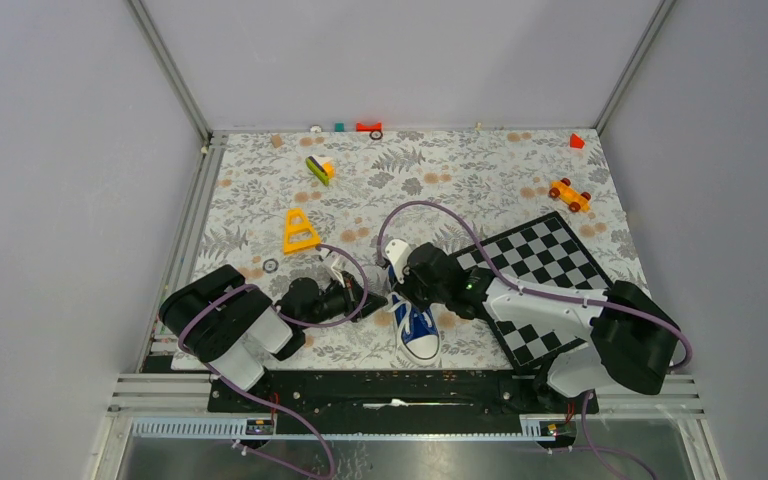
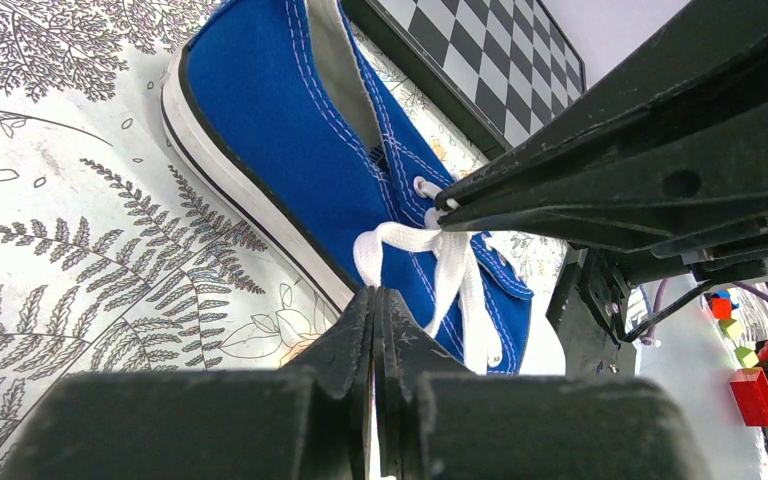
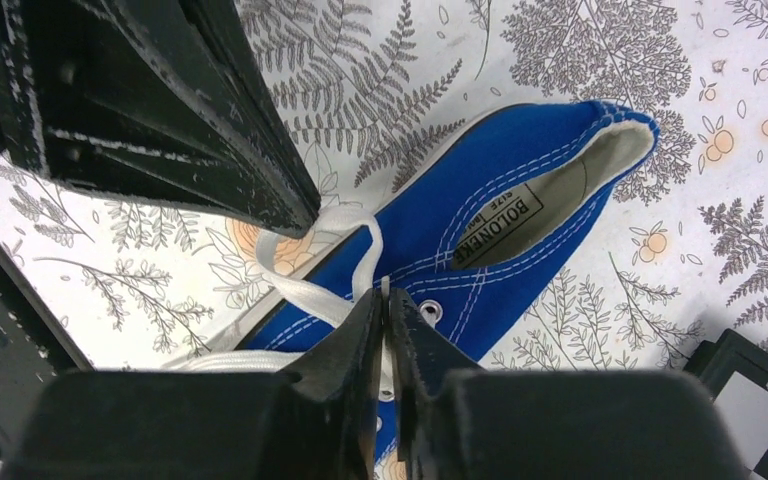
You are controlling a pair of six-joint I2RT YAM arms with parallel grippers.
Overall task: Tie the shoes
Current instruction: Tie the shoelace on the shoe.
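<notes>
Blue canvas and white rubber: the shoe (image 1: 418,328) lies on the flowered surface (image 1: 480,175) close to the middle of its near edge. Its toe cap points toward the arms' bases, and it sits just beside the checkerboard's (image 1: 550,262) near-left edge. Both arms meet over its lacing.

Your left gripper (image 2: 375,300) is fully closed. A sliver of white shows between its fingers, so it seems to pinch one strand of the laces (image 2: 428,248). Your right gripper (image 3: 387,300) is pinched almost together on white lace too, right at the eyelets near the shoe's opening. In the left wrist view a loop hangs between the two tips.

I judge you are holding one strand on each side with the laces slack between them while a knot or loop is formed. No finished bow shows yet.

Pull apart gently. The shoe is light and nothing pins it, so a hard tug would likely drag it across the surface.
</notes>
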